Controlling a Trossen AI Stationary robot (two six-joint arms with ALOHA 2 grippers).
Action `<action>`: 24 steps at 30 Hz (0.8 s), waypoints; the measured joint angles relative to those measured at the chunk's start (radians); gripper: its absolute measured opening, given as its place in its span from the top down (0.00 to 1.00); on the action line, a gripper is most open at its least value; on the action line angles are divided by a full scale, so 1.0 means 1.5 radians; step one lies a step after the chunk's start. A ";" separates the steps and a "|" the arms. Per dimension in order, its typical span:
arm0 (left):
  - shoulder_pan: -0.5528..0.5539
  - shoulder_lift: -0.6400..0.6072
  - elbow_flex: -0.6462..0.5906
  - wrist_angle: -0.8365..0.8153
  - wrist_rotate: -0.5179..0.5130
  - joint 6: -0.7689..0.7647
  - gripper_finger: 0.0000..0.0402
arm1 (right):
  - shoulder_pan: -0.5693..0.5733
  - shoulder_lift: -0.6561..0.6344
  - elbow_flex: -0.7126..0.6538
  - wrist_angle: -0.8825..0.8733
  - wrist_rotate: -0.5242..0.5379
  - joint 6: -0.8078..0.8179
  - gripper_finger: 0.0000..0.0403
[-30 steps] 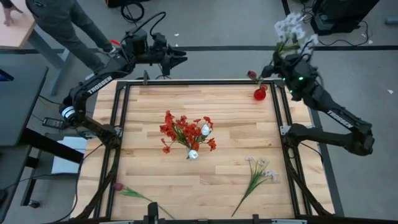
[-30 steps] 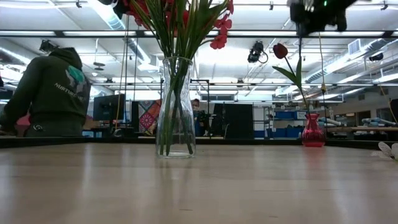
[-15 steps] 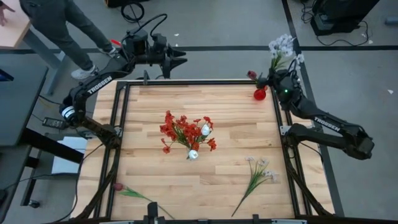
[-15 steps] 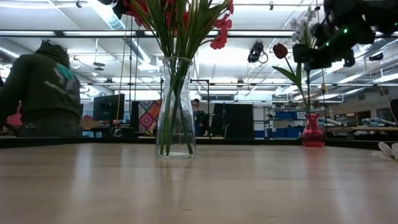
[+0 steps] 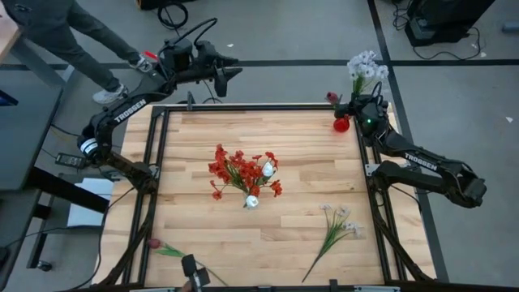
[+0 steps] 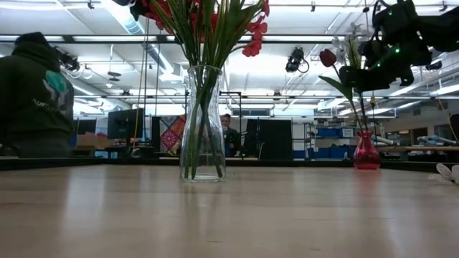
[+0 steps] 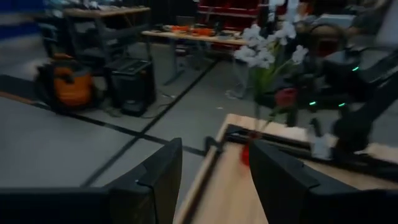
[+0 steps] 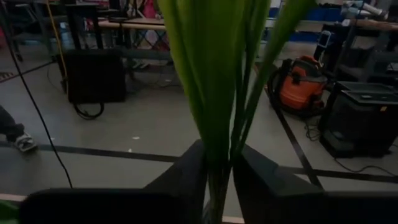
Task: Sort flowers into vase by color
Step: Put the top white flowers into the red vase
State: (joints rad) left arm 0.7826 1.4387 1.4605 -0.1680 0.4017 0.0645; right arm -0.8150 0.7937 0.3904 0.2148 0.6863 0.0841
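My right gripper (image 5: 361,109) is at the table's far right corner, starting to open around a pale whitish spray (image 5: 365,66), right beside the small red vase (image 5: 341,124). The vase holds a maroon tulip (image 5: 331,97). In the low view the gripper (image 6: 373,68) is above the red vase (image 6: 366,152). A clear glass vase (image 6: 202,122) at the table's middle holds red flowers (image 5: 239,170) and a white bud (image 5: 268,169). Another pale spray (image 5: 336,227) and a maroon tulip (image 5: 154,243) lie flat on the table. My left gripper (image 5: 231,71) waits open beyond the far edge. My right gripper has the spray's bunched green stems (image 8: 217,143) between its two fingers (image 8: 193,171). The fingers come about level from the table's right side and lie across the stems. The spray stands upright, blossoms above the gripper, clear of the table. Whether its lower end is in the red vase I cannot tell.
A person (image 5: 73,32) stands beyond the far left corner. A small dark object (image 5: 190,272) shows at the near edge by the lying tulip's stem. A black frame rail (image 5: 259,106) runs around the wooden top. Bare wood lies between the clear vase and the red vase.
My right gripper has come down with the pale spray, to just beside the red vase. It has started to open and the spray has stayed upright. The person has walked to the left. The small dark object at the near edge has shifted.
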 joint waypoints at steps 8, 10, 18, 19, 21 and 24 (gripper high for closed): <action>0.000 0.000 0.000 0.000 -0.016 0.059 0.53 | 0.000 0.000 0.000 -0.001 -0.002 0.009 0.72; 0.000 0.000 0.000 0.000 -0.016 0.059 0.53 | 0.001 0.000 0.000 -0.002 -0.007 0.022 0.72; 0.012 0.000 0.000 -0.022 -0.015 -0.031 0.53 | -0.011 0.003 0.061 -0.248 -0.070 0.273 0.72; 0.014 0.000 0.000 -0.028 -0.016 -0.036 0.53 | -0.019 0.007 0.069 -0.291 -0.087 0.295 0.71; 0.019 0.000 0.000 -0.046 -0.016 -0.041 0.53 | -0.030 0.014 0.087 -0.348 -0.131 0.337 0.68; 0.027 0.000 0.000 -0.062 -0.016 -0.043 0.53 | -0.046 0.016 0.109 -0.424 -0.178 0.412 0.62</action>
State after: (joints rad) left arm 0.8234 1.4387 1.4605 -0.2613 0.3780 0.0004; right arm -0.8841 0.8174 0.5541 -0.4212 0.4186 0.7019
